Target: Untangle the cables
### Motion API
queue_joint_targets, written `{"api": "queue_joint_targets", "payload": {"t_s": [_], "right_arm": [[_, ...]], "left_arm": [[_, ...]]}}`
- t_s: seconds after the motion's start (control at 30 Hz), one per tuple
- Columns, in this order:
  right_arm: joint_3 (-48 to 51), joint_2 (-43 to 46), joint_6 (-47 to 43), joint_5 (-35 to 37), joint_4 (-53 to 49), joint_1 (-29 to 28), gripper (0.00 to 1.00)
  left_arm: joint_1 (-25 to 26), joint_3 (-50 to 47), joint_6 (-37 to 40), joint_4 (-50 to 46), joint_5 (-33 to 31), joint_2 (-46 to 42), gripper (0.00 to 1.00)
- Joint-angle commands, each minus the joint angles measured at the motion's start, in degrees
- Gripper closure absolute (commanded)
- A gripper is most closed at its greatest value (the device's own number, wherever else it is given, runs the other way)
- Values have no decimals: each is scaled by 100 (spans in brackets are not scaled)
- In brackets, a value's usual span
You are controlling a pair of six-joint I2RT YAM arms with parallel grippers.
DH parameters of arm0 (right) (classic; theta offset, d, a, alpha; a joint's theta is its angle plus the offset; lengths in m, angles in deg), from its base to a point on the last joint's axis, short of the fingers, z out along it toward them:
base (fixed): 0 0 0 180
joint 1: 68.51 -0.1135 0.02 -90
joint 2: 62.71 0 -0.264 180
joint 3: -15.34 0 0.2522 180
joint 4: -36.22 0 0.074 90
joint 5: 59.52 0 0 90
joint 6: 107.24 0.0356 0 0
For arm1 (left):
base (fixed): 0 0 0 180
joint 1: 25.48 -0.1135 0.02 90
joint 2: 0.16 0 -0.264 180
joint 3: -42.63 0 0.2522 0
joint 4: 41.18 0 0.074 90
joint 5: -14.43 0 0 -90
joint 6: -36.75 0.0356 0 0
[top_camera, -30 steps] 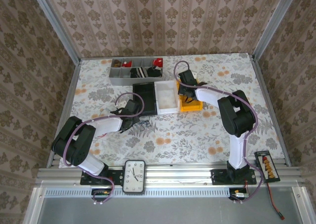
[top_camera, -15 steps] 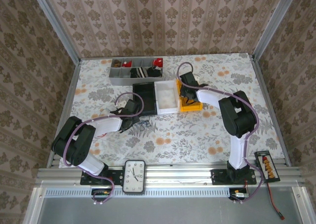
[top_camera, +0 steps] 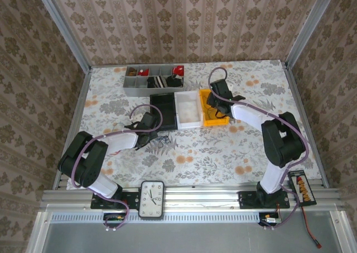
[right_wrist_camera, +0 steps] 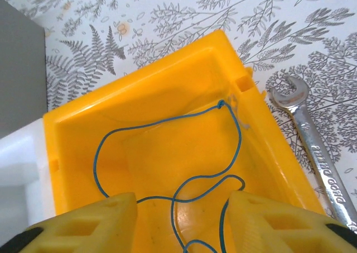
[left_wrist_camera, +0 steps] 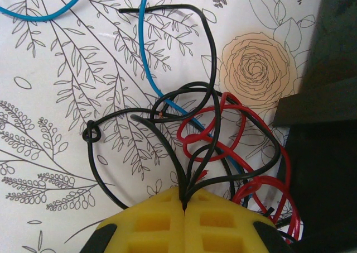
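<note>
A small tangle of cables lies on the floral table just in front of the black bin (left_wrist_camera: 323, 169). It holds black cables (left_wrist_camera: 215, 63), red cables (left_wrist_camera: 192, 137) and a blue cable (left_wrist_camera: 142, 41). My left gripper (left_wrist_camera: 184, 200) is shut on black strands at the near edge of that clump (top_camera: 162, 141). A separate thin blue cable (right_wrist_camera: 240, 136) lies loose on the floor of the yellow bin (right_wrist_camera: 145, 91). My right gripper (right_wrist_camera: 183, 203) hangs open just above it, gripping nothing. From above, the left gripper (top_camera: 150, 131) and right gripper (top_camera: 214, 105) are well apart.
White bin (top_camera: 188, 109) sits between the black bin (top_camera: 164, 110) and yellow bin (top_camera: 216, 120). A grey compartment tray (top_camera: 153, 80) of parts stands behind them. A wrench (right_wrist_camera: 318, 152) lies right of the yellow bin. A clock (top_camera: 152, 199) sits on the front rail.
My right gripper has opened and let the blue cable drop into the yellow bin, and its arm has shifted a little to the right. The left arm has held still.
</note>
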State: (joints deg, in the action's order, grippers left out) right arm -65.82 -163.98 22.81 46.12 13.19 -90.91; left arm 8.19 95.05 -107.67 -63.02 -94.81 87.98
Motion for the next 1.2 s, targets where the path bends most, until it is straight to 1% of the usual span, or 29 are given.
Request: {"api": "queue_joint_targets", "payload": {"t_s": [0.0,0.13,0.23,0.33,0.4,0.47,0.53,0.63,0.7,0.77,0.8,0.83,0.87,0.9,0.93,0.97,1.03,1.1,1.17], "right_arm": [[226,330,128,312,-150,7,49],[600,764,251,654,-123,-15,48],[952,1132,210,664,43,-50,49],[1266,1415,37,417,171,-195,49],[1534,1561,-221,20,444,-384,50],[1808,1649,-542,-356,751,-687,50],[1999,1631,-802,-640,979,-1093,50],[2021,1408,-976,-619,1032,-1676,50],[1961,1244,-1014,-562,1027,-1927,50],[1932,1148,-1008,-536,1090,-2037,50],[1940,1136,-977,-493,1108,-2045,50],[1961,1160,-955,-411,1120,-2045,50],[1980,1191,-976,-346,1138,-2045,50],[1993,1229,-1005,-273,1144,-2034,50],[2017,1259,-1031,-239,1157,-2037,50],[2028,1276,-1050,-229,1166,-2039,50],[2037,1277,-1061,-241,1175,-2040,50],[2016,1239,-1076,-354,1174,-2042,50],[1989,1194,-1111,-536,1194,-2057,50]], "left_arm": [[-27,-96,-52,-98,36,32,100],[-18,-104,-40,-81,35,20,100],[-36,-163,265,95,175,-104,100],[-45,-156,829,191,411,-286,100],[-45,-174,1258,254,624,-475,100],[-36,-217,1765,394,985,-654,100],[-6,-219,2245,463,1482,-789,100],[124,-242,2887,621,2346,-995,100],[284,-253,3298,684,2894,-1169,100],[457,-238,3649,605,3482,-1318,100],[541,-203,3753,498,3668,-1378,98],[595,-179,3783,405,3803,-1432,91],[630,-167,3827,338,3917,-1479,80],[655,-149,3846,235,3975,-1551,61],[675,-148,3816,143,3857,-1651,47],[671,-153,3735,60,3649,-1763,42],[630,-252,3507,-35,2930,-2129,32],[512,-410,3194,-44,2171,-2570,30],[269,-584,2698,-92,1453,-3052,27]]}}
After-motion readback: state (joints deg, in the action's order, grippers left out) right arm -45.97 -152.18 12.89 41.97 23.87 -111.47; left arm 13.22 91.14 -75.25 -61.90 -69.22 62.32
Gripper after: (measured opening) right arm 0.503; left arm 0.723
